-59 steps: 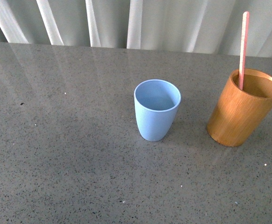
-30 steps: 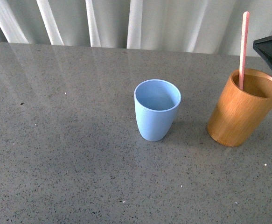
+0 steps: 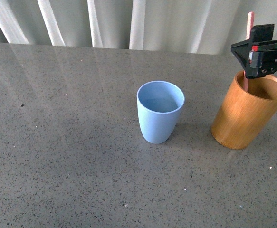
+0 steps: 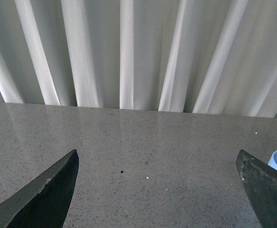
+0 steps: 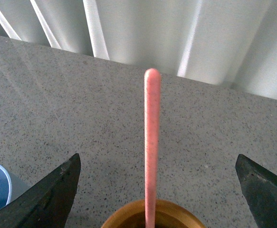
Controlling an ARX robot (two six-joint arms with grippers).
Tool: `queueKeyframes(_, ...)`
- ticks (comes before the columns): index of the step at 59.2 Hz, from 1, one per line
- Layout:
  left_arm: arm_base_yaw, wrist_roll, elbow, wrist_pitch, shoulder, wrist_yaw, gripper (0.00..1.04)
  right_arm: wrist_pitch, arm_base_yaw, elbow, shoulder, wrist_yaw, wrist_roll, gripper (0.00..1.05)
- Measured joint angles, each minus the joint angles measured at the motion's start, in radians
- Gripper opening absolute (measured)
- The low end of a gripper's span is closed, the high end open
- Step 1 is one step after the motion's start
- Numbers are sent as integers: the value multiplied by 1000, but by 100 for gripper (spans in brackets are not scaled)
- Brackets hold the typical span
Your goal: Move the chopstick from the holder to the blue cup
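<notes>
Left wrist view: left gripper [image 4: 157, 156] spread wide, gripping nothing.
Blue cup [image 3: 160, 113]: upright, left of the holder [image 3: 246, 114], clearly apart from it.
Chopstick [image 5: 151, 142]: pink, standing upright inside the holder.
Right gripper [image 5: 157, 159]: above the holder, spread wide either side of the chopstick, not touching it.

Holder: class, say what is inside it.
A pink chopstick stands in the holder. Its lower end and the holder's floor are hidden by the wall.
</notes>
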Motion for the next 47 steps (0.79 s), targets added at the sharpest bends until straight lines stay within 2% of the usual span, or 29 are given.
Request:
queueKeyframes(24,0,0,0,0,0,0,98,19,39,93,97,11,2,94)
queueKeyframes(26,0,0,0,0,0,0,98,20,39,100,103,11,5,89)
queueKeyframes(32,0,0,0,0,0,0,98,19,41,129,127,11,19,65)
queueKeyframes(47,0,0,0,0,0,0,98,21,59,139,130,8,42,25)
